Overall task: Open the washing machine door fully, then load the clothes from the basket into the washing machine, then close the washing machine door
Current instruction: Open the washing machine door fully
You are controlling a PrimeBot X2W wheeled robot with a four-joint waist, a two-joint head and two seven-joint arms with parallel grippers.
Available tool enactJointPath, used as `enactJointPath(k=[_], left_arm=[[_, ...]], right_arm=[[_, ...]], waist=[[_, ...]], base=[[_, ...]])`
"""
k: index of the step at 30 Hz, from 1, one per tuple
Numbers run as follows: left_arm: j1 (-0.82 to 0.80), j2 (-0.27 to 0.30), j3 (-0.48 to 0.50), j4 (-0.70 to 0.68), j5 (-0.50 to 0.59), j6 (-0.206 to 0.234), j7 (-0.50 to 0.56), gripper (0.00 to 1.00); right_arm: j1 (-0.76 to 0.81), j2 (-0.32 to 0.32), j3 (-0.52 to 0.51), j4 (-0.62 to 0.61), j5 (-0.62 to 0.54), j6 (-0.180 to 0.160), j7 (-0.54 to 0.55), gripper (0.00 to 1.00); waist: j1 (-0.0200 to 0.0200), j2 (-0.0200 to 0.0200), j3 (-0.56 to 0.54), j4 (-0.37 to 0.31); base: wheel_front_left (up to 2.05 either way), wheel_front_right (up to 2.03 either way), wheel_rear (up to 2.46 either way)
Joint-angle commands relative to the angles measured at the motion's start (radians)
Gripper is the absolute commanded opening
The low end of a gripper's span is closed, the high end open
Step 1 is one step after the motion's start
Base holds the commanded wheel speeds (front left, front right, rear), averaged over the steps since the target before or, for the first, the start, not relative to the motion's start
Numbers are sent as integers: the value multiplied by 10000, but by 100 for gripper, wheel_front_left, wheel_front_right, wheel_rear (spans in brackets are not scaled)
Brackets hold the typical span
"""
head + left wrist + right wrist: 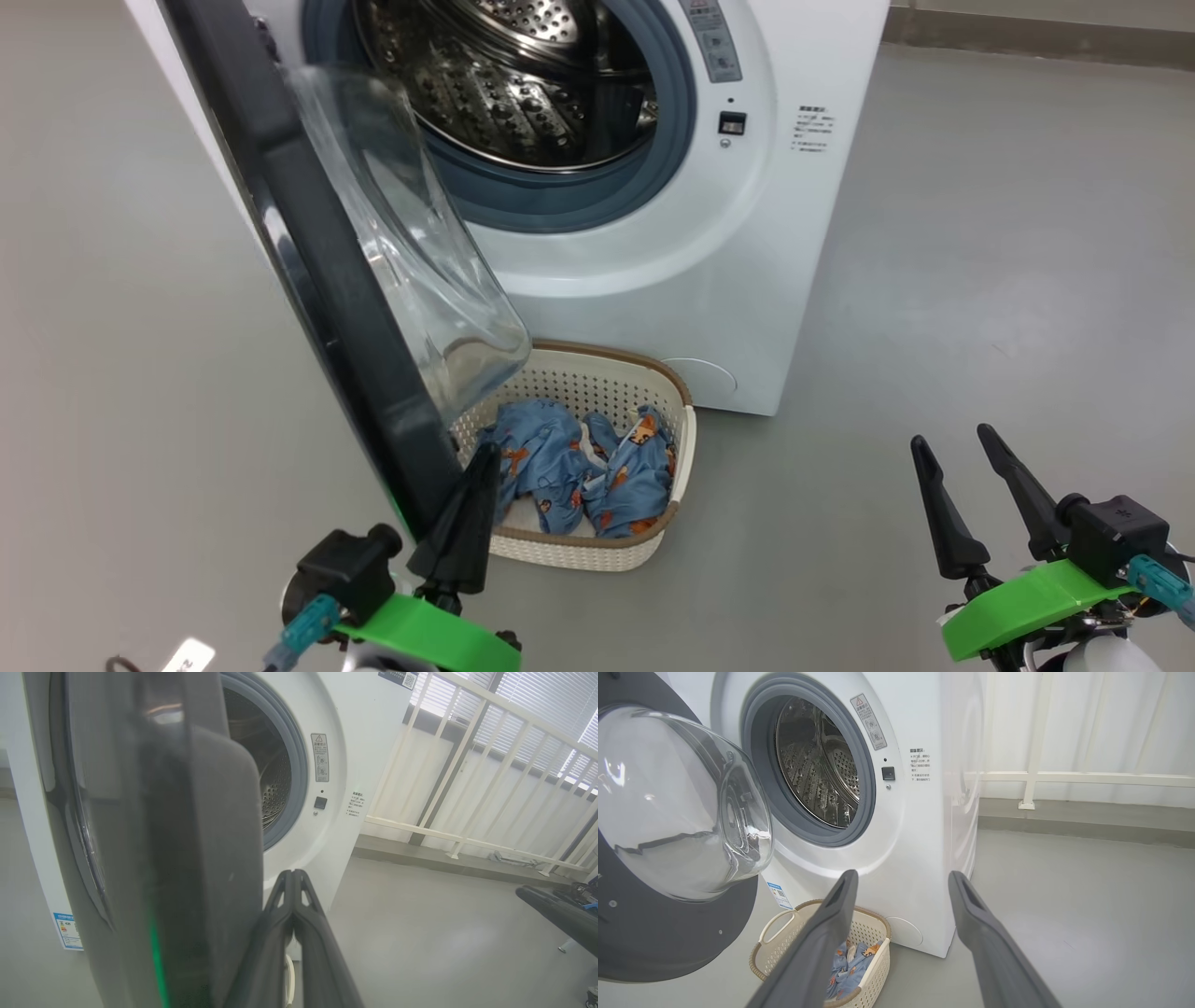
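The white washing machine stands ahead, its steel drum exposed. Its black door, with a clear glass bowl, is swung out to the left, edge-on to me. My left gripper is shut, its tips right by the door's lower outer edge; whether they touch it I cannot tell. In the left wrist view the shut fingers sit just right of the door's edge. The cream basket holds the light-blue clothes at the machine's foot. My right gripper is open at the lower right, holding nothing.
Grey floor lies open to the right of the machine and around the basket. A white railing runs along the wall beyond the machine's right side. The open door overhangs the basket's left end.
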Motion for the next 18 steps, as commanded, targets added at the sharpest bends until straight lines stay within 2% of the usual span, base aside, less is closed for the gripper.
enactJointPath(k=[1,18], left_arm=[[38,329,666,-238,44,125,-61,0],[857,471,1466,-871,376,294,-61,0]], right_arm=[[-248,-200,153,-269,-133,46,-122,100],[-128,-134,153,-265,-119,46,-122,100]], waist=[[0,0,-27,117],[0,0,-178,794]], base=[[0,0,0],[0,0,0]])
